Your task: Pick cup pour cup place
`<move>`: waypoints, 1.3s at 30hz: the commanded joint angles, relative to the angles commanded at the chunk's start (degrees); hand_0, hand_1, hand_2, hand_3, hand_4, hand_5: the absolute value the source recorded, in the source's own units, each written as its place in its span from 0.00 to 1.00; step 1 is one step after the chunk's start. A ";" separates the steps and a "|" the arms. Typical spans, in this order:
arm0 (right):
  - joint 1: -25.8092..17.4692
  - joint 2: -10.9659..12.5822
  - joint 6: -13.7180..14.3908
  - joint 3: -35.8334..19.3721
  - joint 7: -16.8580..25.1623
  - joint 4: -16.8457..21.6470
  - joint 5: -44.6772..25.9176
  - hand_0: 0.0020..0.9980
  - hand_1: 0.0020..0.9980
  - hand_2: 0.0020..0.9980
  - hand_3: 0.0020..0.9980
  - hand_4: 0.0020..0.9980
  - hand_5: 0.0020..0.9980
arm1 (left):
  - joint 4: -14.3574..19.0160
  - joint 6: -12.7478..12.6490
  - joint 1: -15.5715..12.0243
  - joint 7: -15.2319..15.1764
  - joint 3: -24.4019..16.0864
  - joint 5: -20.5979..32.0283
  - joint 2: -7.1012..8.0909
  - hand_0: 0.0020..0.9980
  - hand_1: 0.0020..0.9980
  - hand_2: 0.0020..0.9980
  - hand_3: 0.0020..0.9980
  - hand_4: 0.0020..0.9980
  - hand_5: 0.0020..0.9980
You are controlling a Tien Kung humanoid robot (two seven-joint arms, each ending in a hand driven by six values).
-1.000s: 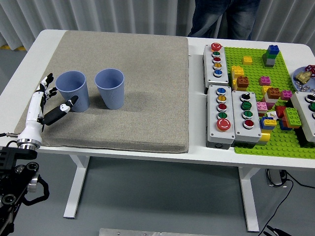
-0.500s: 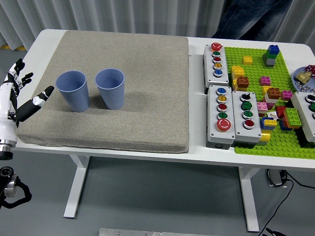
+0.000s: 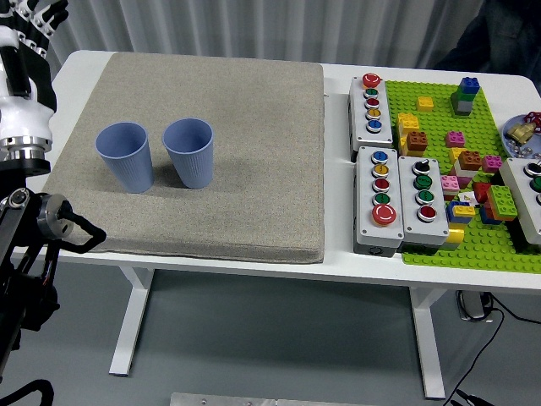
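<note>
1. Head view: left arm [image 3: 25, 127] raised upright at the left edge, beside the table [image 3: 338, 262].
2. Left hand [image 3: 30, 25] in the top-left corner (mostly cropped); can't tell its fingers' pose.
3. Two blue cups [image 3: 127, 156] [image 3: 188, 152] upright, side by side on the grey mat [image 3: 237, 152], untouched.

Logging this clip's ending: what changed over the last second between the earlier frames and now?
The left robot hand pulled away leftward from the left blue cup, then rose to the top left corner, holding nothing. The person at the far side moved rightward, nearly out of frame. Both blue cups, left and right, stayed upright side by side on the grey mat; the button boxes and brick plate are unchanged.
</note>
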State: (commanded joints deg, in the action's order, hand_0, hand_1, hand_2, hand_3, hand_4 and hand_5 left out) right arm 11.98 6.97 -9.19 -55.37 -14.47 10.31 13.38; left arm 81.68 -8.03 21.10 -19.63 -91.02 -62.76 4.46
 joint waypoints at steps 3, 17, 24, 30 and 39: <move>0.23 -0.02 0.13 0.31 0.19 0.00 -0.76 0.76 0.70 0.71 0.60 0.17 0.30 | -1.09 0.69 2.15 0.46 -2.25 -1.86 -1.29 0.71 0.72 0.84 0.85 0.82 1.00; 0.75 -0.27 0.63 0.72 -0.08 0.00 -1.27 0.76 0.70 0.71 0.61 0.18 0.30 | -10.97 2.60 6.41 0.15 -13.99 -3.75 -0.21 0.72 0.74 0.85 0.86 0.82 1.00; 0.90 -0.23 0.60 0.97 -0.08 0.00 -1.55 0.76 0.70 0.71 0.61 0.18 0.30 | -14.92 4.06 7.63 0.09 -16.73 -4.98 0.74 0.73 0.74 0.86 0.87 0.81 1.00; 0.72 -0.27 0.66 1.39 0.06 0.00 -1.94 0.76 0.70 0.71 0.61 0.18 0.30 | -17.65 5.47 8.29 0.49 -18.70 -5.32 1.08 0.74 0.75 0.86 0.87 0.80 1.00; 0.33 -0.34 0.71 1.76 0.11 0.00 -2.06 0.76 0.70 0.71 0.61 0.19 0.30 | -17.99 6.44 7.87 0.94 -19.29 -6.27 0.91 0.74 0.75 0.86 0.87 0.80 1.00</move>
State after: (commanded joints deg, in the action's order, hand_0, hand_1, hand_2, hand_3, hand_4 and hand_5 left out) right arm 12.31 6.63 -8.47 -53.61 -14.36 10.31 11.32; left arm 63.70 -1.59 28.96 -18.69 -110.31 -69.03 5.37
